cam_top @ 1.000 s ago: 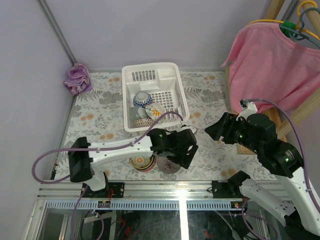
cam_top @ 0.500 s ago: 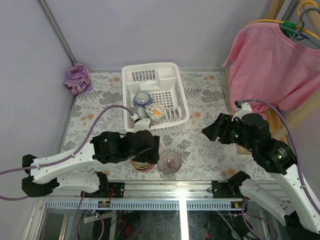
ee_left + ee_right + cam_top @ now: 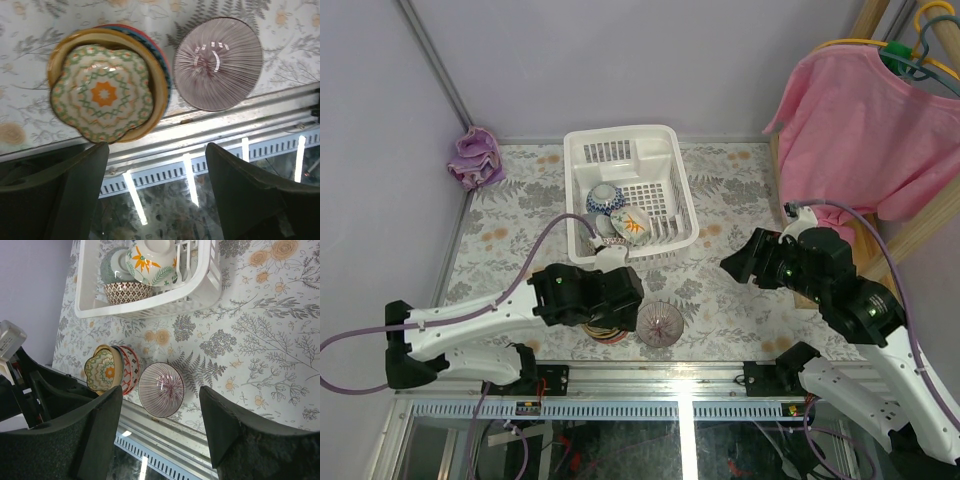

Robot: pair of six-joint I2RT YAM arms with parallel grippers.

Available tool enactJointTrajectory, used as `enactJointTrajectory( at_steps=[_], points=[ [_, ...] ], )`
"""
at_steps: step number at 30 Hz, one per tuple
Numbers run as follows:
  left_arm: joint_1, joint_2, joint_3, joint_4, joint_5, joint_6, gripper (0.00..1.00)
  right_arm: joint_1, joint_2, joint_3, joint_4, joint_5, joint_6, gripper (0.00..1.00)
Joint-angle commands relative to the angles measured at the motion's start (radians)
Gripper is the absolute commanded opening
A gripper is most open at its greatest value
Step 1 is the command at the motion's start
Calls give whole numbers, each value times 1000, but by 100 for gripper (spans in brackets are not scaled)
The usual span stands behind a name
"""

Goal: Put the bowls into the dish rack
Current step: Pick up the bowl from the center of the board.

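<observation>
The white dish rack (image 3: 620, 160) stands at the back centre with four bowls in it: a blue-white one (image 3: 604, 196), a grey one, a white one with an orange flower (image 3: 631, 225), and a patterned one (image 3: 604, 243). A stack of nested bowls (image 3: 105, 92) topped by a green-orange scalloped one sits at the table's near edge. A purple striped bowl (image 3: 217, 62) lies beside it. My left gripper (image 3: 610, 312) hovers open over the stack (image 3: 605, 332), empty. My right gripper (image 3: 740, 262) hangs open and empty, high to the right of the striped bowl (image 3: 659, 323). The rack (image 3: 150, 295) and stack (image 3: 107, 371) also show in the right wrist view.
A crumpled purple cloth (image 3: 475, 158) lies at the back left corner. A pink shirt (image 3: 870, 120) hangs on a wooden stand at the right. A metal rail (image 3: 210, 125) runs along the near table edge, just beside the loose bowls.
The left arm has swung its wrist leftward from above the striped bowl to above the stacked bowls. The right gripper has crept slightly left. No bowl has moved.
</observation>
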Motion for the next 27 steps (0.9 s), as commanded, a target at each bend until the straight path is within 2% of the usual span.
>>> enactJointTrajectory(
  at_steps=[1, 5, 7, 15, 24, 27],
  points=[
    [-2, -46, 0, -173, -155, -151, 74, 7, -8, -16, 55, -37, -2, 70],
    [5, -41, -37, -229, -215, -231, 61, 7, -4, -31, 76, -53, -1, 70],
    [32, -24, -54, -233, -220, -228, 59, 7, -1, -33, 81, -62, -1, 70],
    [151, -8, -108, -177, -210, -163, 48, 7, -3, -28, 78, -78, -3, 70],
    [205, 33, -170, -69, -179, -84, 40, 7, -15, -34, 71, -80, -2, 70],
    [217, 41, -179, -36, -173, -66, 32, 7, -17, -34, 67, -80, -3, 70]
  ],
)
